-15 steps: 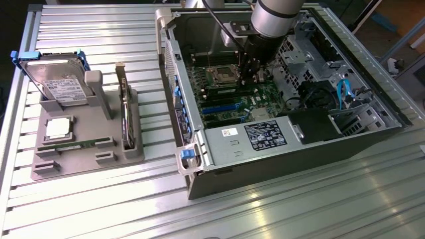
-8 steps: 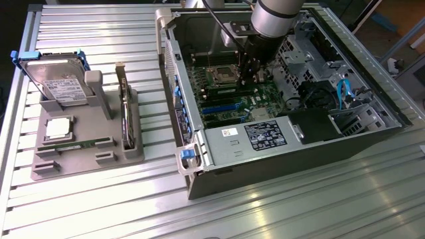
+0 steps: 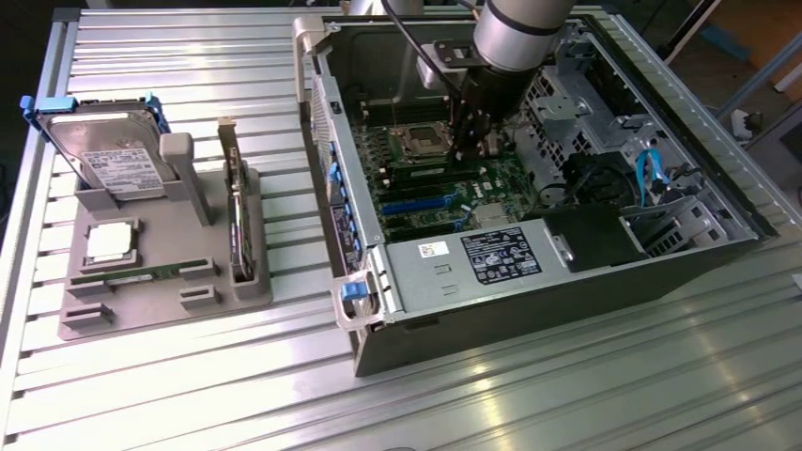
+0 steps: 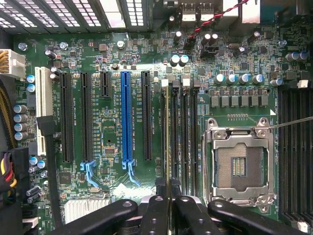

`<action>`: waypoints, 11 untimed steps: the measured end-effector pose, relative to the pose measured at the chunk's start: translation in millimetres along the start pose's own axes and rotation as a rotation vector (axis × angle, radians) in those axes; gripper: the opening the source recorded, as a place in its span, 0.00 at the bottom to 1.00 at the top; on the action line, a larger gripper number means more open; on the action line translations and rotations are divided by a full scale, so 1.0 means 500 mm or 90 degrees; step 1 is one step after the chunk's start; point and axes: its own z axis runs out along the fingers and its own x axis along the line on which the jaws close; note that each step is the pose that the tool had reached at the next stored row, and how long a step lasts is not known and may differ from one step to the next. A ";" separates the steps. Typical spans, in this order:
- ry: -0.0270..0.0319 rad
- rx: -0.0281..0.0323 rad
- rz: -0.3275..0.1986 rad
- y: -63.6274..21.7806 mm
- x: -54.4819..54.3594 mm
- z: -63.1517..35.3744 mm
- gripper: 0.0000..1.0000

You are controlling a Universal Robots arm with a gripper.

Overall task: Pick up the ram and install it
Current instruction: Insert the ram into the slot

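Aluminium desk (image 3: 564, 413) | grey tray (image 3: 163, 305) at exterior view's left, hard drive (image 3: 107, 160) upright at its far end | open computer case (image 3: 527, 319) at right | inside, end effector (image 4: 168, 198) clamped on ram (image 4: 168, 137), edge-on along memory slots (image 4: 185, 137) beside CPU socket (image 4: 238, 161); seating unclear

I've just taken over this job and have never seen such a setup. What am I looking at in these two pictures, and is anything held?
One robot arm reaches into an open computer case on a slatted table. The exterior view comes from a camera off the arm. The wrist view looks past the end effector onto the motherboard. Beside the case, a grey holder carries a hard drive and a card. The end effector is shut on the ram, seen edge-on at the memory slots beside the CPU socket.
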 end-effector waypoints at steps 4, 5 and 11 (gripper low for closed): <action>0.0000 0.0000 0.000 0.000 0.000 0.002 0.12; 0.0000 0.0000 0.000 0.000 0.000 0.002 0.12; 0.0001 -0.0001 -0.003 0.000 0.000 0.002 0.12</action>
